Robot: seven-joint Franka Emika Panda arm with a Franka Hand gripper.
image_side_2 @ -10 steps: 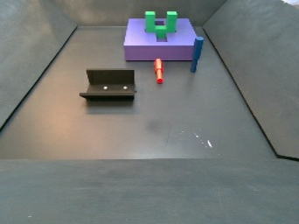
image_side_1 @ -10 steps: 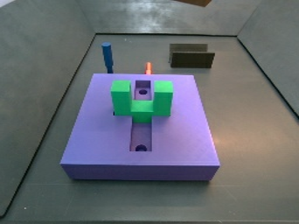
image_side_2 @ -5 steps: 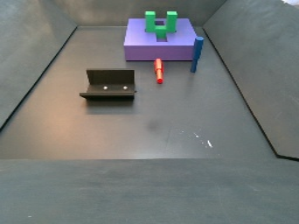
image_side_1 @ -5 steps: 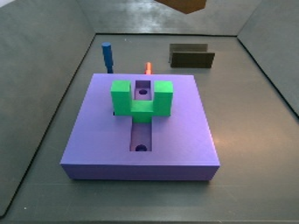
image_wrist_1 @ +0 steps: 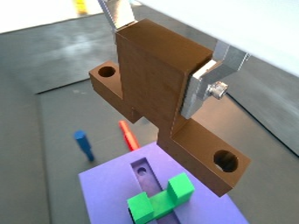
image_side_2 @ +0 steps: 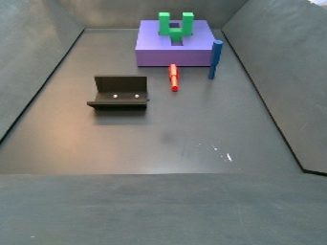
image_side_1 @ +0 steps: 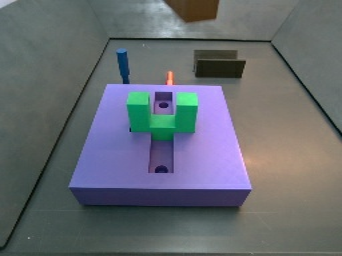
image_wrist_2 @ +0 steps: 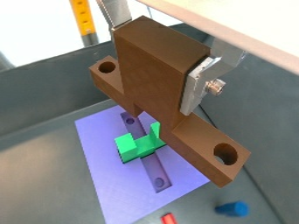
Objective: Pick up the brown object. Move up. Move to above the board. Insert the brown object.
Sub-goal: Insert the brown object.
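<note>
So going left to right in a side view: the blue upright peg stood off the far-left corner of the big flat lavender-purple board, then the green U-shaped block sat on the board over its central groove, then the thin red-orange peg behind it, and the dark L-shaped fixture further right.

The orange-brown long flat bar, i.e. the brown object, was up in the air, pinched between the silver plate fingers of the gripper. In that side view only a brown corner poked in at the top edge, so I'd guess it was high, behind the board.

Key bit: in both wrist views the board lay below and ahead of the bar, and the bar's long axis looked clearly at an angle to the groove, a hole at each end. Seemed to need a move forward over the board before going down.
</note>
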